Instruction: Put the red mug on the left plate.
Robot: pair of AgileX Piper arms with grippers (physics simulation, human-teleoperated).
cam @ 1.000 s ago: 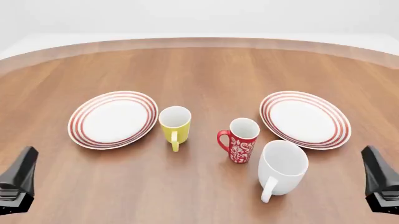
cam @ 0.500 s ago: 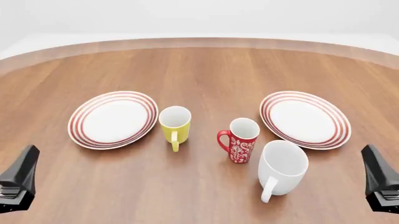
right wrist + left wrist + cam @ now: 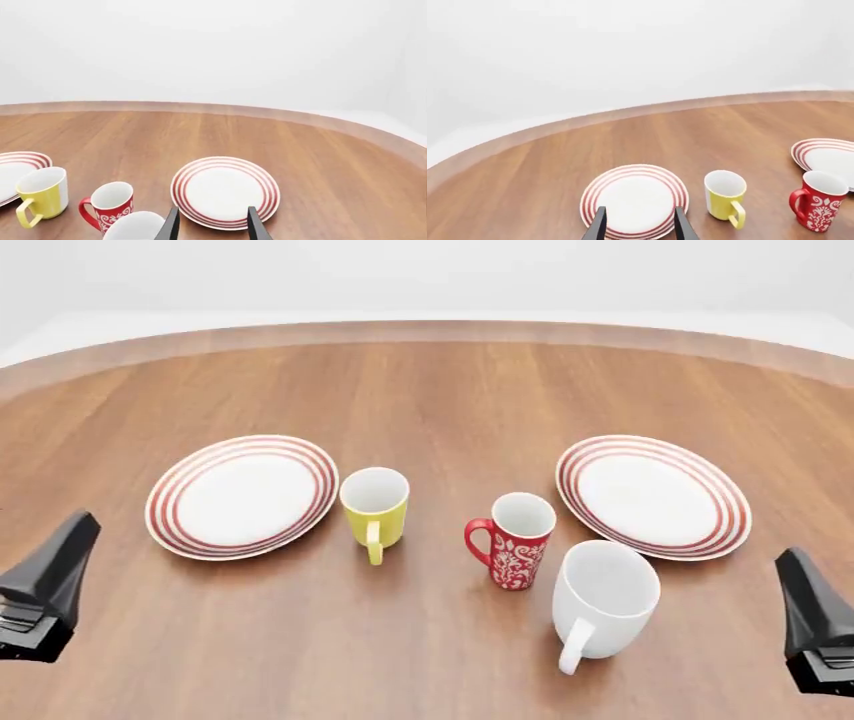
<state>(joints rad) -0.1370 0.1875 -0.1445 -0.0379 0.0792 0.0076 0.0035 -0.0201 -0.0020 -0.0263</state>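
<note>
Wood-grain round worktop [image 3: 441,390] under a plain white backdrop. Red mug [image 3: 514,541] stands upright just right of frame centre in the front view, white floral print, handle pointing toward frame left. Larger white mug [image 3: 603,600] sits just beside it at lower right, very near, cannot tell if touching. Yellow mug [image 3: 375,507] is left of centre, right beside the left plate [image 3: 243,495], which is bare in the left-middle of the frame. Right plate [image 3: 653,495] mirrors it on the right.

Left claw [image 3: 638,227] low at the lower left edge, fingers spread, holding nothing; its wrist view looks over the left plate. Right claw [image 3: 211,226] at the lower right edge, also spread and empty, fairly near the white mug.

Task just begun. Mug looks like rigid glazed ceramic: stiff, probably slick, moderate weight, tall and slim so tippy if bumped. Best hold is likely across the upper body or rim wall on the side away from the white mug; the handle loop is thin and risky. Yellow mug lies on the route to the plate.
</note>
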